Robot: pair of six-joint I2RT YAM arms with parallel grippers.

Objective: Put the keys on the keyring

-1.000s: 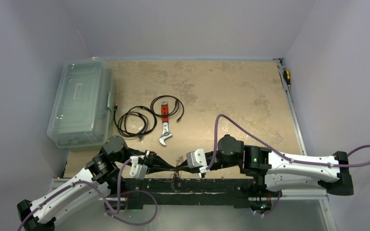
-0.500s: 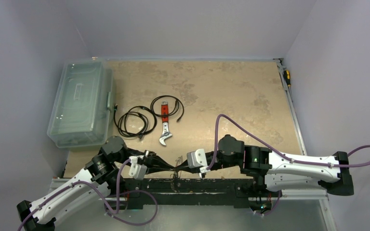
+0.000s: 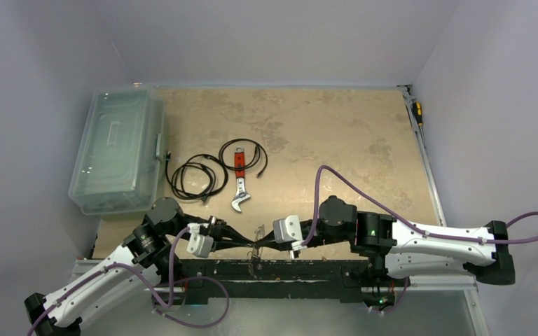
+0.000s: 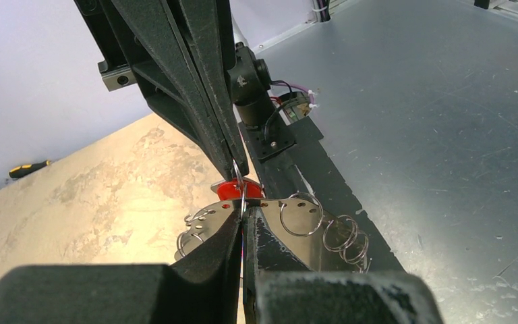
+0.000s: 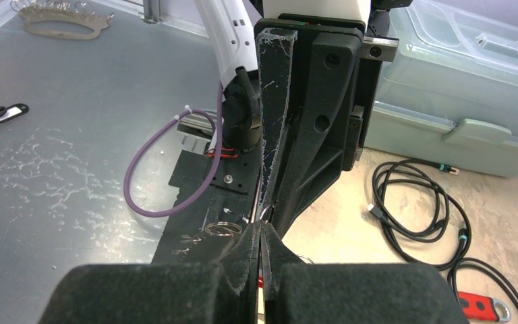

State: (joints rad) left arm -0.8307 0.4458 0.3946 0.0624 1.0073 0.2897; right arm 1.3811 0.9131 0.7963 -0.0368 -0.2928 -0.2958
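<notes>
Keyring [image 4: 241, 191]: thin silvery wire, seen edge-on, no more than a fine bright line. Held in the air, well above the near edge of the worktop [image 3: 322, 140], above the black rail [image 3: 308, 269], right at the meeting of the two claw tips. Pressed together on it from one side, the left claw [image 4: 243, 217]; pressed together on the same wire from the other, the right claw [image 4: 236, 162], tip to tip. Mostly hidden behind black fingers in both wrist views. Just under the tips, the rest of the keyring: a flat silvery plate with holes, showing on either side of the left fingers, with small split rings [image 4: 301, 214] clustered beside it. Behind the wire, a red piece [image 4: 233, 190], too hidden to name. Farther back on the worktop, well apart: wrench [image 3: 239, 187], its red grip inside one black cable [image 3: 244, 155] loop; second coil [image 3: 196, 179] just left of that; clear box [image 3: 117, 150] at the left edge; screwdriver [image 3: 417, 112] along the right edge.
</notes>
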